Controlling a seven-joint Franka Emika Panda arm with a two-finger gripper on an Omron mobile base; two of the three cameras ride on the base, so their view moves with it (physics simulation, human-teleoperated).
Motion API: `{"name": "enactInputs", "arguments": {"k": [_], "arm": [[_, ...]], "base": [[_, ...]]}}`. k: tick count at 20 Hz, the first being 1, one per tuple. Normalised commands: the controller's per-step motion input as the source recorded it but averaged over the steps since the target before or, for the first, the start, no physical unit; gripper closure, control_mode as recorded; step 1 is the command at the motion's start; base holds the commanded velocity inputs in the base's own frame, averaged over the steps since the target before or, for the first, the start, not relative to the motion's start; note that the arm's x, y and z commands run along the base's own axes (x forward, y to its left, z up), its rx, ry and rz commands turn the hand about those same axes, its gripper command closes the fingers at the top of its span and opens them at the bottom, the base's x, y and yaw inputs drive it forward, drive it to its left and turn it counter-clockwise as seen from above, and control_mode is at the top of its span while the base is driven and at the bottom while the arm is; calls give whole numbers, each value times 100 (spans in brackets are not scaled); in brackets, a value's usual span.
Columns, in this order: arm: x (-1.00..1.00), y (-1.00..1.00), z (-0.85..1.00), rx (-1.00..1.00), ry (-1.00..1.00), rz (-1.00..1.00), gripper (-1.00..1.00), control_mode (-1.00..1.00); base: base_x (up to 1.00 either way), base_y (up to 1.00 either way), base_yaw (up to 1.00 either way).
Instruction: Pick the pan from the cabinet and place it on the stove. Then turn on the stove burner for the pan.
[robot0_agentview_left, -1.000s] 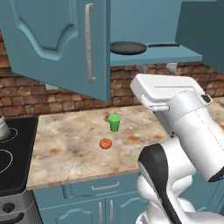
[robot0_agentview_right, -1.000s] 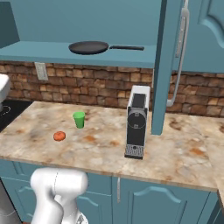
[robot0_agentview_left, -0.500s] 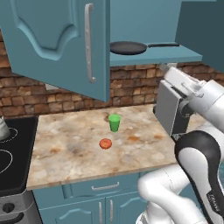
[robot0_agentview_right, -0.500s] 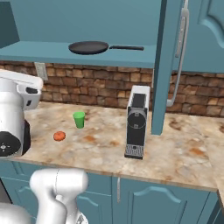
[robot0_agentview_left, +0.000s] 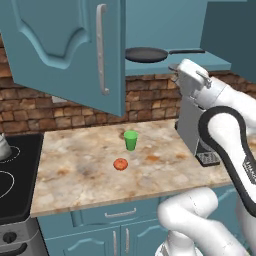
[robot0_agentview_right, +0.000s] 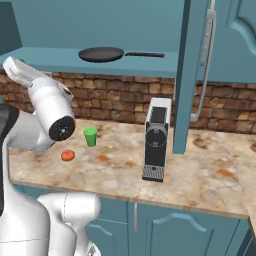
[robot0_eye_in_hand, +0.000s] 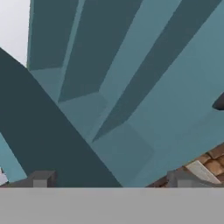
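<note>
On marble counter (robot0_agentview_left: 90, 170): green cup (robot0_agentview_left: 131, 140), coffee machine (robot0_agentview_right: 156, 138); brick wall (robot0_agentview_right: 120, 105) behind.

Pan (robot0_agentview_left: 146, 54): matt dark grey, metal-like; thin black handle, smooth. Cabinet (robot0_agentview_left: 65, 45): teal painted panels, smooth satin finish, raised arch relief; bar handle (robot0_agentview_left: 102, 49) brushed silver metal w/ soft sheen. Counter (robot0_agentview_left: 95, 167): mottled beige-brown stone, polished look. Back wall (robot0_agentview_right: 120, 107): rough red-brown brick, dark joints. Stove (robot0_agentview_left: 12, 175), near left: glossy black glass, thin white rings. Cup (robot0_agentview_left: 131, 140): smooth green plastic. Coffee machine (robot0_agentview_right: 156, 139): black and silver-grey, smooth plastic/metal. Arm shell (robot0_agentview_left: 225, 135): glossy white plastic, dark joints. Cabinet interior in hand view: flat matt teal.
</note>
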Motion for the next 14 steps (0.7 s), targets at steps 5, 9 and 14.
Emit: {"name": "enactInputs", "arguments": {"k": [5, 9, 14], "arm": [[95, 18, -3, 16, 21, 23, -100, -100], [73, 52, -5, 7, 18, 26, -100, -100], [60, 54, -2, 5, 18, 32, -100, -100]], "base": [[0, 0, 0], [0, 0, 0], [0, 0, 0]]}}
